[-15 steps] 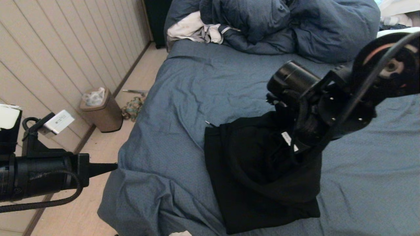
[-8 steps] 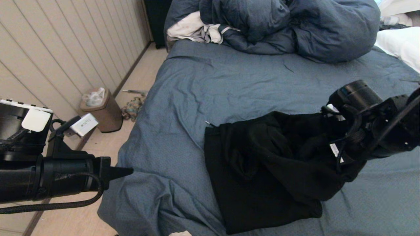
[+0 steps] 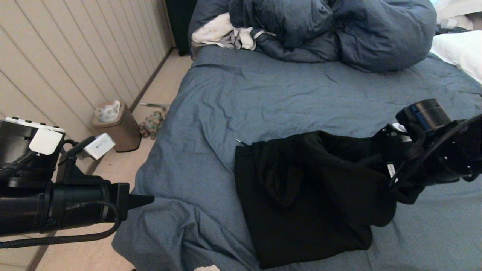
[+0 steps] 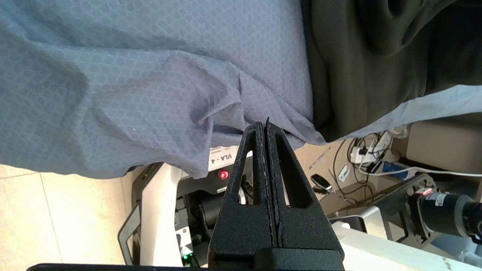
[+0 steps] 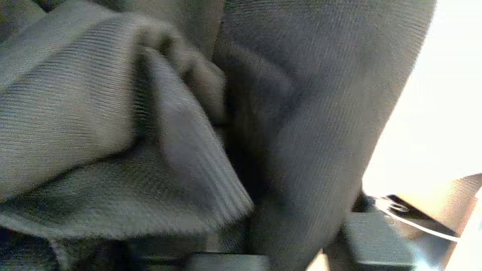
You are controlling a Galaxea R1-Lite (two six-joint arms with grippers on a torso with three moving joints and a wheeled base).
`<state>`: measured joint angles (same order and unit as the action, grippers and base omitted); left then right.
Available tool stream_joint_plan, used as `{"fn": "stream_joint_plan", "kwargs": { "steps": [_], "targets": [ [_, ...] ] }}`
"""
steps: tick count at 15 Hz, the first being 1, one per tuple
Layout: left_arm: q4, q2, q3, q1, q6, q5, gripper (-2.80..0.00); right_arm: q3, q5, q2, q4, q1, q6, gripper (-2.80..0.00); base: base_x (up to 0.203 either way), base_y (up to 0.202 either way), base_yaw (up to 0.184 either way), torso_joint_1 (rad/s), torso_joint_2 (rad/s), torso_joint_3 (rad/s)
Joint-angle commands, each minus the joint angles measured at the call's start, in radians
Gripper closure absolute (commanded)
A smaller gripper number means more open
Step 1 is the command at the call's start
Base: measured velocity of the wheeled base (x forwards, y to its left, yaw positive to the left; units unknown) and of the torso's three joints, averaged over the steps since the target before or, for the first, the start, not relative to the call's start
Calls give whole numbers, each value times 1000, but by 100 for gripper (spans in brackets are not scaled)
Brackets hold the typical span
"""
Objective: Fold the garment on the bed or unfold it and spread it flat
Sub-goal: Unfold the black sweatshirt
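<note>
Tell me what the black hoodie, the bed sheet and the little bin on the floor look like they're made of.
Hoodie: looks like thick matte knit, maybe cotton fleece; ribbed weave shows in the right wrist view, and it slumps in heavy folds.
Sheet: thin woven cloth, matte blue-grey, with fine creases and a small repeating texture in the left wrist view.
Bin: probably smooth plastic, brown, with rigid walls and a crumpled clear liner.

You have the black garment [image 3: 301,195] lying bunched on the near part of the bed [image 3: 263,94], its left edge straight, its right side drawn out toward the right in thick folds. The blue-grey sheet is wrinkled around it.
</note>
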<state>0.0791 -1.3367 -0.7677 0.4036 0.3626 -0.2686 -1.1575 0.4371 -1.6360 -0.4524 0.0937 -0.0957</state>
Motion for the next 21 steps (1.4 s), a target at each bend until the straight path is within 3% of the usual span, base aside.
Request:
{"fn": "stream_joint_plan", "kwargs": {
  "steps": [1,4,10,12,14,15,18,21],
  "targets": [
    [1,1,-2,0,3,-1,0,1,-19,0,41,-9,-7,-280,0,0,0,0,0,0],
    [1,1,1,12,3,-1,0,2,-69,64,152,-52,-39,-280,0,0,0,0,0,0],
    [1,2,-9,30,6,-1,0,-77,-119,257,172,-191,-63,-280,0,0,0,0,0,0],
    [1,5,-7,32,9,-1,0,-81,-163,357,165,-188,-62,-280,0,0,0,0,0,0],
    [1,10,-5,32,13,0,0,-79,-183,396,162,-110,-70,-280,0,0,0,0,0,0],
    [1,10,-5,31,13,0,0,-86,-180,404,159,-64,-75,0,0,0,0,0,0,0],
    [1,-2,-9,61,13,6,0,-75,-191,397,64,48,-88,0,0,0,0,0,0,0],
    [8,-71,-46,148,58,7,0,-61,-255,336,63,160,-197,0,0,0,0,0,0,0]
  ]
}}
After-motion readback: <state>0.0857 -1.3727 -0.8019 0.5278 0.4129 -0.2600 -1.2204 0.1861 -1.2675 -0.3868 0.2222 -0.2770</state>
